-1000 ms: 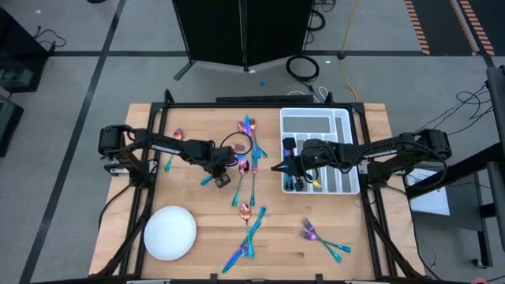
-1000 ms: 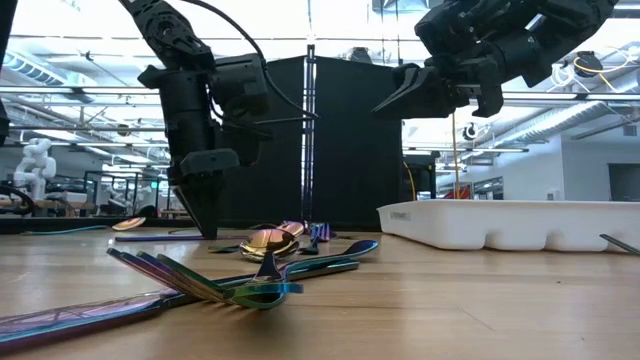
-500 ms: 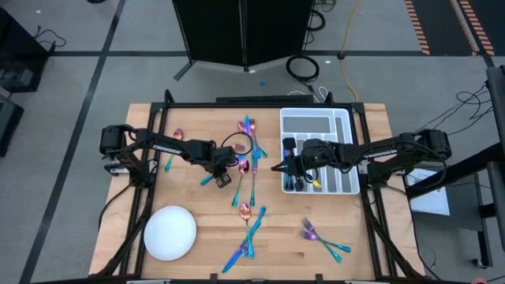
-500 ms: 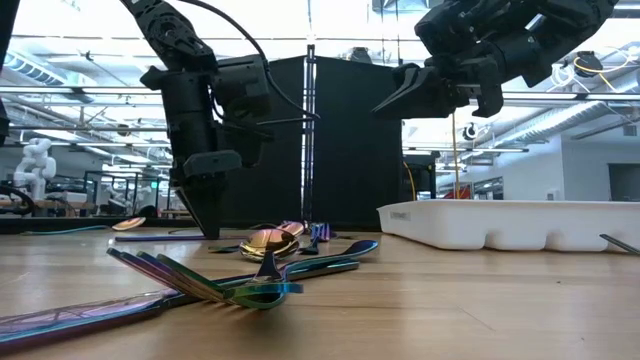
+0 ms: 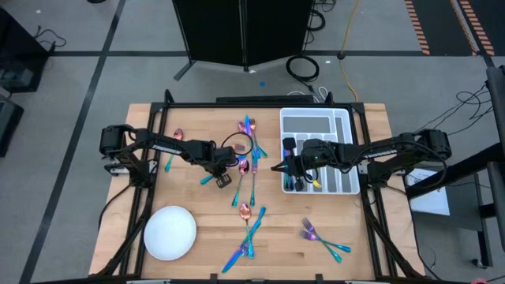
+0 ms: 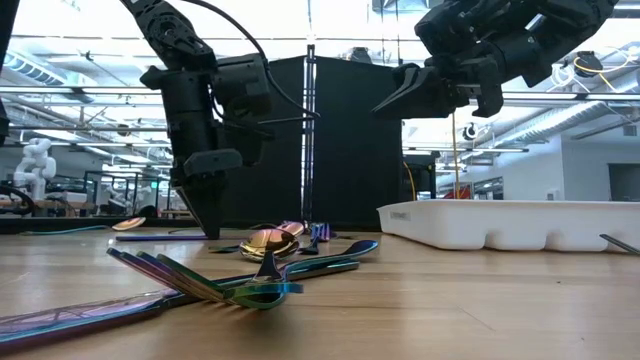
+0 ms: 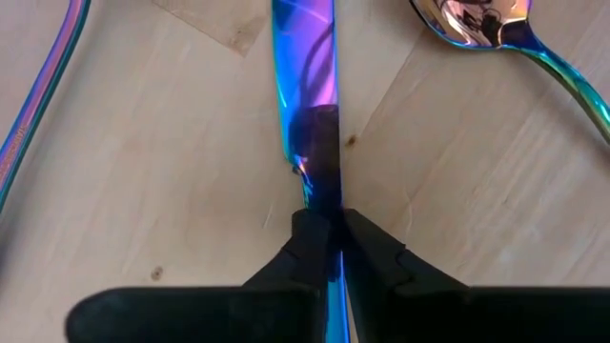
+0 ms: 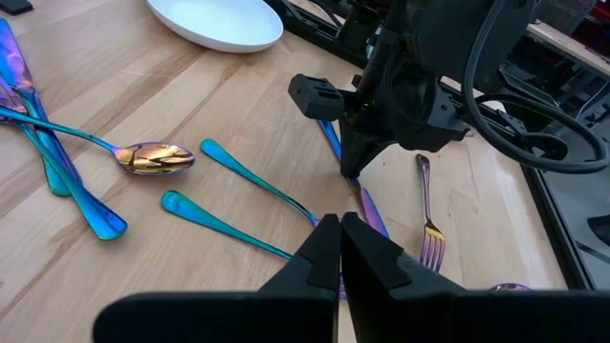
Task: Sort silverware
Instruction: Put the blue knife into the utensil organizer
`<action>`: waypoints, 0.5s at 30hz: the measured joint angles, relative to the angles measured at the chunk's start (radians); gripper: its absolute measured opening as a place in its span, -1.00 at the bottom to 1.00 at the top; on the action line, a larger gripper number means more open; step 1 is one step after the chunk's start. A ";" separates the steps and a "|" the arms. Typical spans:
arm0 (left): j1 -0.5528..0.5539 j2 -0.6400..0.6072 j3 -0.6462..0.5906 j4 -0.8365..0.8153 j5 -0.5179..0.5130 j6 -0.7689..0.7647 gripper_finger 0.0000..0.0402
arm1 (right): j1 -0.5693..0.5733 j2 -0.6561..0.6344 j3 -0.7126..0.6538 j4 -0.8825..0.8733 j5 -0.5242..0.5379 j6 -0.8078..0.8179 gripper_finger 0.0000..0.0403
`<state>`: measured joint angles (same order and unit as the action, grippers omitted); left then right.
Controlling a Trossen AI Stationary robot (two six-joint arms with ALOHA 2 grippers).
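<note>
Left hand (image 7: 324,233) down on the bench (image 5: 197,260) left of frame centre, pinching a flat knife (image 7: 307,86) by its thin handle, probably for lifting. Right hand (image 5: 274,167) pressed together and empty, waiting beside the tray (image 5: 345,118) at centre right. Other silverware (image 5: 248,229) scattered across the middle and lower bench.

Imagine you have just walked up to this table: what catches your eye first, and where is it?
The rainbow-coloured silverware scattered across the middle of the wooden table stands out first. At its centre the left claw is shut on a blue-purple knife lying flat on the wood. To the right a white tray sits at the table's edge, the right claw hanging shut beside it, and a white plate lies near the front left corner.
</note>
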<state>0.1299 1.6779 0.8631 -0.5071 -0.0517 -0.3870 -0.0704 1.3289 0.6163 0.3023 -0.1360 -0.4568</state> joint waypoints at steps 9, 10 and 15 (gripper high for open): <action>0.000 0.001 -0.001 0.001 0.000 0.000 -0.88 | 0.000 0.000 0.000 0.000 0.000 0.000 -1.00; 0.000 -0.001 -0.001 0.001 0.000 0.000 -0.88 | 0.000 0.000 0.000 0.000 0.000 0.000 -1.00; 0.001 -0.018 -0.004 0.000 -0.001 0.000 -0.88 | 0.000 0.000 0.000 0.000 0.000 0.000 -1.00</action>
<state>0.1307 1.6600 0.8589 -0.5076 -0.0525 -0.3866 -0.0704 1.3289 0.6163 0.3019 -0.1356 -0.4570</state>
